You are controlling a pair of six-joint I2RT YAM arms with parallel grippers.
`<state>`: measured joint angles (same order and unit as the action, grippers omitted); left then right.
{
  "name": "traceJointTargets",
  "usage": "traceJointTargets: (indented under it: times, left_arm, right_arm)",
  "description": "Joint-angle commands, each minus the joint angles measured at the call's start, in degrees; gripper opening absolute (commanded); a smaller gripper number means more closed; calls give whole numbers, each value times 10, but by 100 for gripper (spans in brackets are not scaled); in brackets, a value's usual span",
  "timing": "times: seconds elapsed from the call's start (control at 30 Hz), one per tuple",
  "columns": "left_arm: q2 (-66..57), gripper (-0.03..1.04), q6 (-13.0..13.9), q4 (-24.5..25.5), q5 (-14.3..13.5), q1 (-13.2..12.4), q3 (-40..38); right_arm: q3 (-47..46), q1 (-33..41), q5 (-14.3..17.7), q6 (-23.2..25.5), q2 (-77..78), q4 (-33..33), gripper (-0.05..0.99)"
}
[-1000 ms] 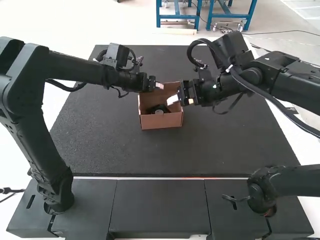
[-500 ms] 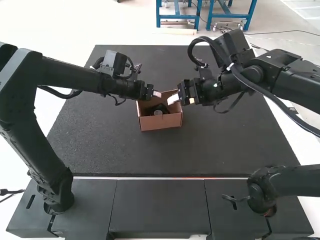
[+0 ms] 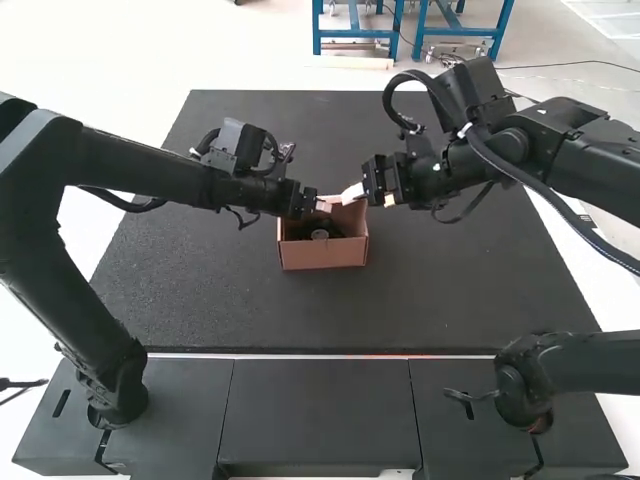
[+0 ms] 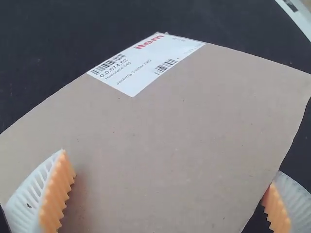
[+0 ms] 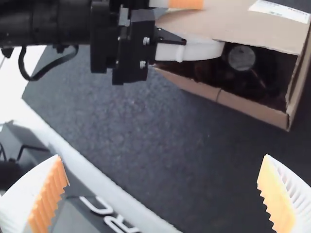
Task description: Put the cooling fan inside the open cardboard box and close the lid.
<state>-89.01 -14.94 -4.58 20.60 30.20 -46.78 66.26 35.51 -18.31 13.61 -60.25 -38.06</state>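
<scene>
Now the left pincer gapes wide around the lid, and the right pincer hangs equally wide.

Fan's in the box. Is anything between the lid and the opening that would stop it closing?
Yes: the left gripper straddles the lid, with one white finger beneath it, over the box opening. The fan sits low.

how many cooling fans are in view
1. The cooling fan sits inside the cardboard box at mid-mat, partly under its lid; more could be hidden beneath the lid.
</scene>
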Motion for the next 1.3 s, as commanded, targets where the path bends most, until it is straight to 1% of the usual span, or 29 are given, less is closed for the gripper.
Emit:
traceJointTargets:
  times: [0.0, 0.03, 0.1, 0.13, 0.2, 0.23, 0.37, 0.5, 0.6, 0.67, 0.73, 0.8, 0.83, 0.9, 0.97, 1.13, 1.27]
  left_arm:
    - [2, 85, -13, 9, 27, 36, 32]
    - [2, 85, -5, 9, 22, 38, 36]
    - [4, 85, 4, 12, 20, 43, 43]
    - [5, 85, 14, 12, 15, 43, 47]
    - [7, 85, 21, 7, 4, 43, 57]
    - [9, 85, 25, 1, 4, 41, 61]
    - [18, 85, 25, -19, 1, 39, 64]
    - [40, 85, 17, -25, 1, 29, 44]
    - [60, 85, 12, -16, 1, 22, 16]
    - [71, 85, 9, 0, 1, 20, -11]
    - [80, 85, -4, 17, 5, 18, -37]
    - [88, 85, -8, 31, 5, 14, -61]
    - [91, 85, -16, 38, 5, 12, -74]
    - [96, 86, -20, 51, 6, 10, -97]
    - [96, 86, -32, 67, 8, 12, -116]
    - [96, 86, -34, 93, 17, 13, -121]
    - [96, 86, -33, 85, 20, 13, -82]
  right_arm:
    - [16, -6, -11, 10, 0, -2, 91]
    - [16, -6, -11, 11, 0, -2, 91]
    - [16, -6, -11, 12, 0, -1, 91]
    - [16, -6, -11, 13, 0, -1, 91]
    - [16, -7, -11, 15, 0, -1, 91]
    - [16, -6, -12, 15, 1, -1, 91]
    - [17, -7, -13, 16, 3, -3, 91]
    - [18, -7, -13, 16, 6, -5, 91]
    - [14, -7, -14, 16, 9, -6, 91]
    - [11, -6, -14, 17, 12, -5, 91]
    - [7, -6, -16, 20, 15, -5, 91]
    - [2, -5, -19, 23, 19, -4, 91]
    - [0, -6, -19, 24, 22, -4, 91]
    - [-4, -6, -20, 26, 25, -4, 91]
    - [-5, -6, -20, 26, 26, -4, 91]
    - [-5, -6, -20, 27, 27, -4, 91]
    - [-3, -6, -23, 30, 30, -4, 91]
